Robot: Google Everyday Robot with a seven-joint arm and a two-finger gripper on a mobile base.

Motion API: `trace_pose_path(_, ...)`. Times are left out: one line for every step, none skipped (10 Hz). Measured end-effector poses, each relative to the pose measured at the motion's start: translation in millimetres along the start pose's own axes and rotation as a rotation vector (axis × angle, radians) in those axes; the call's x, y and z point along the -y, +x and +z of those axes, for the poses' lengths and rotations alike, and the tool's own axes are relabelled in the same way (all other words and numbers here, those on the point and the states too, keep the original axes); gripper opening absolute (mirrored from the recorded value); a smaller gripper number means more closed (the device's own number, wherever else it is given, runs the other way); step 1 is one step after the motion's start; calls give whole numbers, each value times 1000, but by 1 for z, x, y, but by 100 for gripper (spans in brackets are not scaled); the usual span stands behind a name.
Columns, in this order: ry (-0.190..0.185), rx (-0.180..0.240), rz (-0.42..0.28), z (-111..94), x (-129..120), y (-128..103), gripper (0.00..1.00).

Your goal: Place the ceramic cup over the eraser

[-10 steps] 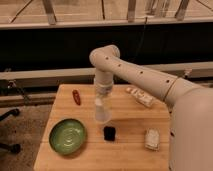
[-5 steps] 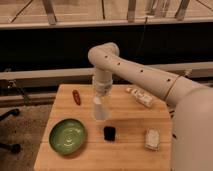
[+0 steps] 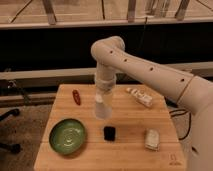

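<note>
The white ceramic cup hangs from my gripper, which comes straight down from above and is shut on the cup's upper part. The cup is held well above the wooden table, near its middle. The small black eraser lies on the table, in front of the cup and slightly to its right, a short gap away. The cup is not over the eraser.
A green bowl sits at the front left. A red oblong object lies at the back left. A white tube lies at the back right and a white packet at the front right.
The arm has shifted only slightly. The cup stays in the gripper at almost the same spot behind the eraser.
</note>
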Motion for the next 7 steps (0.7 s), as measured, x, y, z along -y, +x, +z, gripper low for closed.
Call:
trace_pose_path(-1,6,2,-2,-12,-4,0)
trace_pose_path(-2,14,3,-2,-21,-7,0)
trace_pose_path(-1,27,3,-2,-33,-13,0)
trace_pose_path(-2,32,8,-1,-39,-12,0)
trace_pose_path(-5,39,15,2,-48,-11,0)
trace_pose_path(-1,43,19,5,-51,-11,0)
trace_pose_path(-6,43,28,9,-58,-7,0)
